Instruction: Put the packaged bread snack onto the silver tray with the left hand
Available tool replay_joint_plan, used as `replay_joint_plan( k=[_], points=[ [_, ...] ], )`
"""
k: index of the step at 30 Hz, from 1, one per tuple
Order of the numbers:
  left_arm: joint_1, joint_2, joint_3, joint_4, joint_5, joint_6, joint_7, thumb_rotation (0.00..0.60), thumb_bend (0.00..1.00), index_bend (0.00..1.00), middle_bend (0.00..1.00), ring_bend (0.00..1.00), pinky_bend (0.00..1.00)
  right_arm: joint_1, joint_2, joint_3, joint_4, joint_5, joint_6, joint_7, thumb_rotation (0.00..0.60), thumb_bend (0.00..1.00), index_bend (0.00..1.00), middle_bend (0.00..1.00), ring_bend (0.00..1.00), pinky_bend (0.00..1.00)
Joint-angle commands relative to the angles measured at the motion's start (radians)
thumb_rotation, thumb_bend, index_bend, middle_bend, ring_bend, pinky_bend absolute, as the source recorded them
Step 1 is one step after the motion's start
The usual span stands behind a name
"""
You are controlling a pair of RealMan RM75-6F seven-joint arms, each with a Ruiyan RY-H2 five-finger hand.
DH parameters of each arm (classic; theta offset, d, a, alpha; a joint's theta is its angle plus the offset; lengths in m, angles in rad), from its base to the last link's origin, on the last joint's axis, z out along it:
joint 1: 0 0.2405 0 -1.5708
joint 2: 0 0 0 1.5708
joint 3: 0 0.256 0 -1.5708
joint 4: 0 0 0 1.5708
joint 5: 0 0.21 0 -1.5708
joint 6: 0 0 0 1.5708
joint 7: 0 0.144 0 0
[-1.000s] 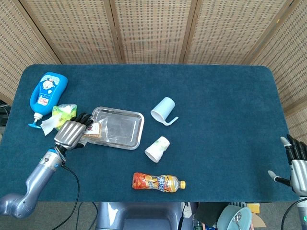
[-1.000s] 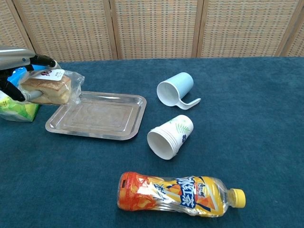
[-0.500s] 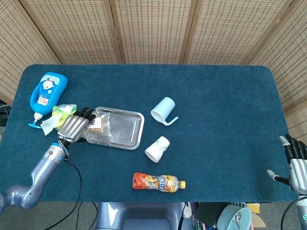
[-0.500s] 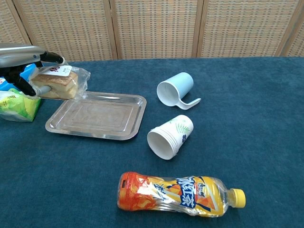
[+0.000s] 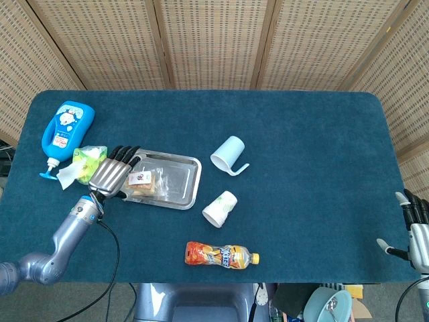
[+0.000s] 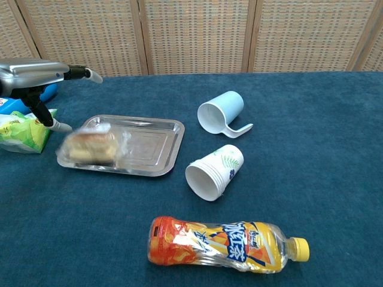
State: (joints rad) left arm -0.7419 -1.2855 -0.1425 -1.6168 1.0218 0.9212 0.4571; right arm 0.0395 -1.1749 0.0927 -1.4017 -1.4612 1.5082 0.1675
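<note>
On the left end of the shallow rectangular silver metal tray [image 5: 190, 164] lies the clear-wrapped bread snack [image 6: 91, 147], blurred, with the left hand [image 5: 110, 175] above it, fingers spread and empty; best lift straight up, avoiding the wrapper.
</note>
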Motion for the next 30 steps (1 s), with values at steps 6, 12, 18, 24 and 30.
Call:
replay_joint_plan(
  k=[6,12,18,24,30],
  points=[
    [-0.001,0.005,0.004,-0.017,-0.029,0.031,0.030,0.600,0.12,0.00,0.00,0.00,0.00,-0.001,-0.001,0.000,0.003,-0.005,0.005,0.002,0.600,0.09,0.00,0.00,0.00,0.00],
    [0.010,0.025,0.010,-0.056,-0.012,0.059,0.032,0.600,0.15,0.00,0.00,0.00,0.00,-0.002,-0.001,0.001,0.004,-0.005,0.007,0.001,0.600,0.09,0.00,0.00,0.00,0.00],
    [0.071,0.114,0.062,-0.229,0.071,0.149,0.063,0.600,0.22,0.00,0.00,0.00,0.00,0.011,0.009,0.005,0.001,-0.014,-0.003,0.001,0.600,0.09,0.00,0.00,0.00,0.00],
    [0.201,0.241,0.156,-0.392,0.222,0.348,0.150,0.600,0.25,0.00,0.00,0.00,0.00,0.031,0.005,0.010,0.020,-0.009,-0.033,0.021,0.600,0.09,0.00,0.00,0.00,0.00],
    [0.335,0.341,0.226,-0.473,0.434,0.543,0.185,0.600,0.26,0.00,0.00,0.00,0.00,0.036,0.006,0.011,0.012,-0.008,-0.039,0.020,0.600,0.09,0.00,0.00,0.00,0.00]
  ],
)
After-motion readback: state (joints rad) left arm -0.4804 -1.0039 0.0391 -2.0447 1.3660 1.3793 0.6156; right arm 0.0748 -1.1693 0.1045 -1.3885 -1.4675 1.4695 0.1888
